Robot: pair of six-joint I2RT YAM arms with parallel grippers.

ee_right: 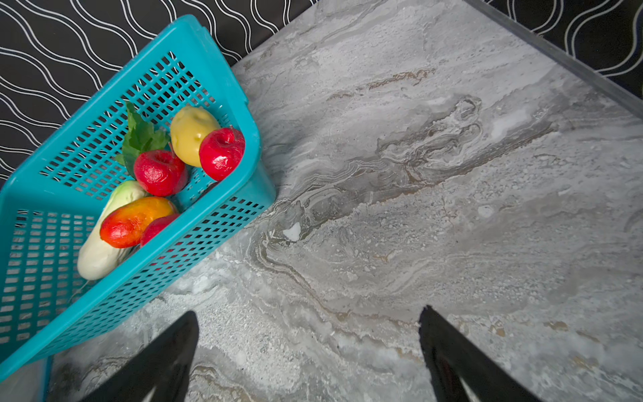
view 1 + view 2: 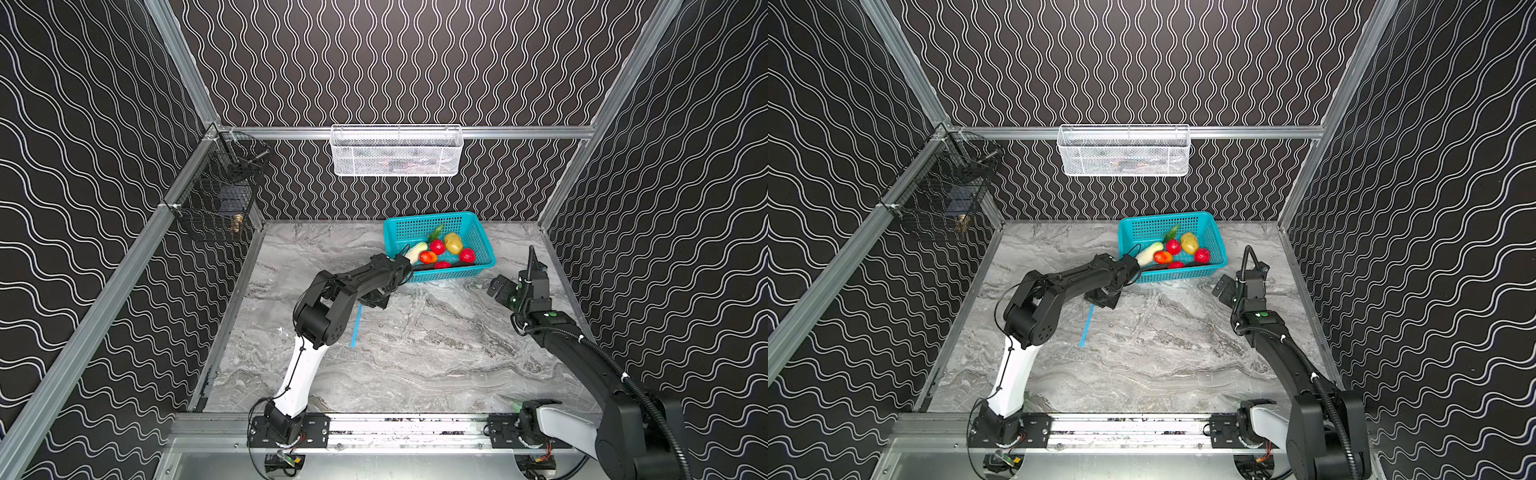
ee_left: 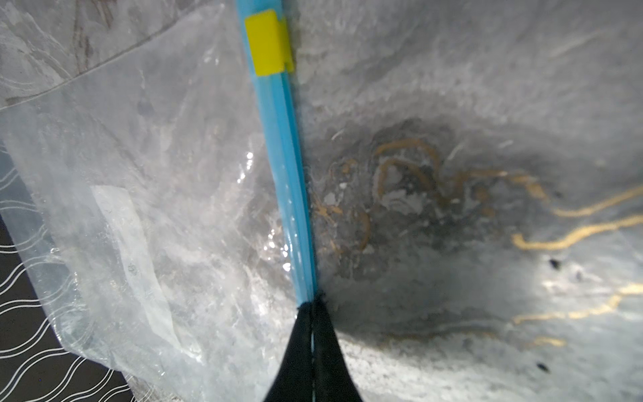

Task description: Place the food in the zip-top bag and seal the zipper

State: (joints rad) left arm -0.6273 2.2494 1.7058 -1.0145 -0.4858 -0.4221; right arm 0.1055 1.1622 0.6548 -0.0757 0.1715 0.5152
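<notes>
- Black walls (image 2: pixel 395 62) with white wavy lines enclose a grey marble-look tabletop (image 2: pixel 436 374).
- Teal basket (image 2: pixel 411 230) at the far side holds all the food (image 2: pixel 453 243).
- Clear zip-top bag (image 3: pixel 139 209) hangs from the left gripper. Only the left wrist view shows its plastic, while both top views show just the blue zipper (image 2: pixel 356 328).
- Left gripper (image 3: pixel 312 304) is pinched together on the zipper, apart from the yellow slider (image 3: pixel 268 47).
- Right gripper (image 1: pixel 306 323), jaws wide apart, hangs over bare tabletop beside the basket.

Teal basket (image 2: pixel 415 230) on marble table (image 2: pixel 436 353); white mesh basket (image 2: pixel 397 151), black wire basket (image 2: pixel 212 203) on walls
</notes>
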